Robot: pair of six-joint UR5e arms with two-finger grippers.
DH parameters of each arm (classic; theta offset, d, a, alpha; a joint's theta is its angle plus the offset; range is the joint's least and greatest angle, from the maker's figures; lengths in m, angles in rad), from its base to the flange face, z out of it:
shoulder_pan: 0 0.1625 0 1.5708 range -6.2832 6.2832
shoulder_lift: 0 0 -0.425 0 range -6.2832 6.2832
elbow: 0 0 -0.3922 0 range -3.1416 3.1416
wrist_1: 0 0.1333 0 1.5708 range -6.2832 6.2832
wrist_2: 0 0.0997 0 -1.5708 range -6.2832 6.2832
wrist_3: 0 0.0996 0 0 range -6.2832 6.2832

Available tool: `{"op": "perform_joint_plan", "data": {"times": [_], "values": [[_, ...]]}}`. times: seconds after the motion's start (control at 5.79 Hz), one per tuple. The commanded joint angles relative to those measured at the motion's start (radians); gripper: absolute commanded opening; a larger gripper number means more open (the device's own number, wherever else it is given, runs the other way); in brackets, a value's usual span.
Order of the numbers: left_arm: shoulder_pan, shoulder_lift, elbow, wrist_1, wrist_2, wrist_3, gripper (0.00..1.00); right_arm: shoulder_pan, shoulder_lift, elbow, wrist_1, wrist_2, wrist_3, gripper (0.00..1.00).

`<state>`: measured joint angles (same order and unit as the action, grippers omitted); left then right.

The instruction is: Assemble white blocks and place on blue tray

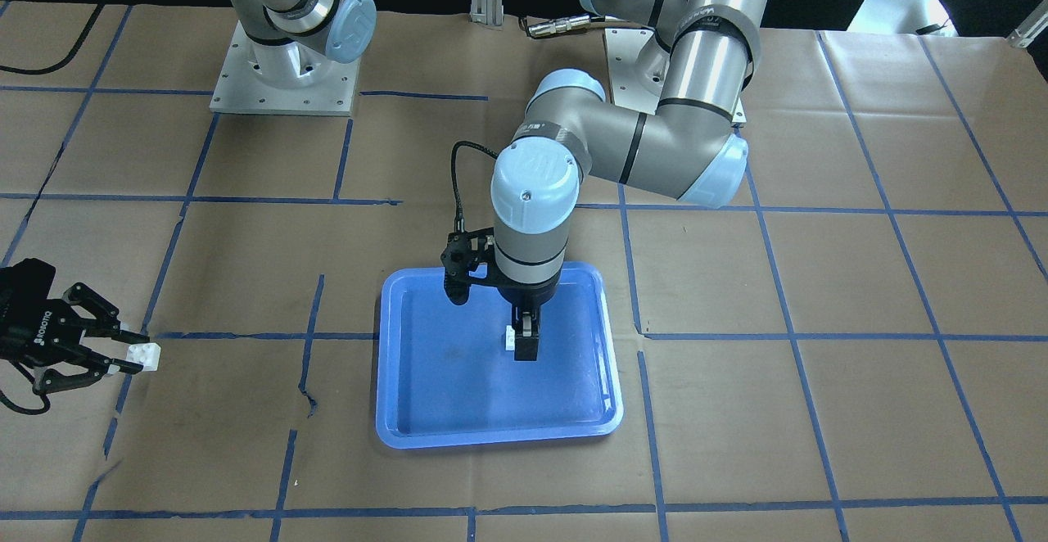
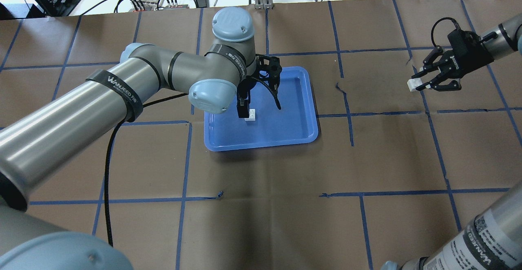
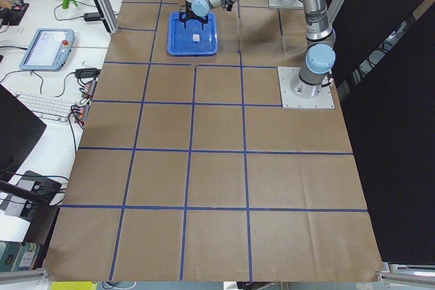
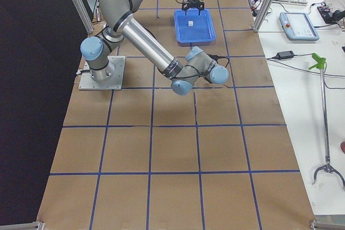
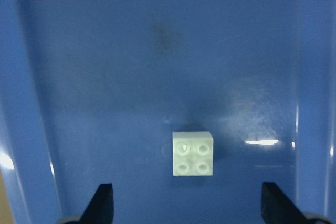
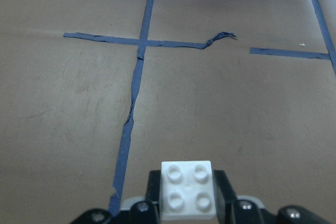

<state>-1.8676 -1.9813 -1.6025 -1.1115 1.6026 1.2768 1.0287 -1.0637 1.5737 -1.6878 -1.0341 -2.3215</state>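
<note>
1. The worktop (image 2: pixel 265 172) is covered in brown paper and marked into squares with blue tape lines (image 2: pixel 185 160).
2. The blue tray (image 2: pixel 285 129) lies flat on the worktop, near its middle.
3. The left tool (image 5: pixel 189 204) hangs over the tray and points straight down. Its fingers are spread wide and grip nothing.
4. The right tool (image 2: pixel 422 82) is far off to the robot's right, well apart from the tray. It points down at a slant, with its fingers closed around the held white block (image 6: pixel 187 190).
5. The loose white block (image 5: pixel 192 153) sits studs up on the tray floor. In the left wrist view it is between the left tool's fingertips, touching neither.
6. The held white block shows its four studs to the right wrist camera.
</note>
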Motion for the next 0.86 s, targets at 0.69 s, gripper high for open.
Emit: {"op": "perform_joint_plan", "data": {"times": [0.69], "values": [[0.288, 0.435, 0.021, -0.456, -0.001, -0.750, 1.00, 0.334, -0.127, 0.263, -0.361, 0.192, 0.482, 0.31]]}}
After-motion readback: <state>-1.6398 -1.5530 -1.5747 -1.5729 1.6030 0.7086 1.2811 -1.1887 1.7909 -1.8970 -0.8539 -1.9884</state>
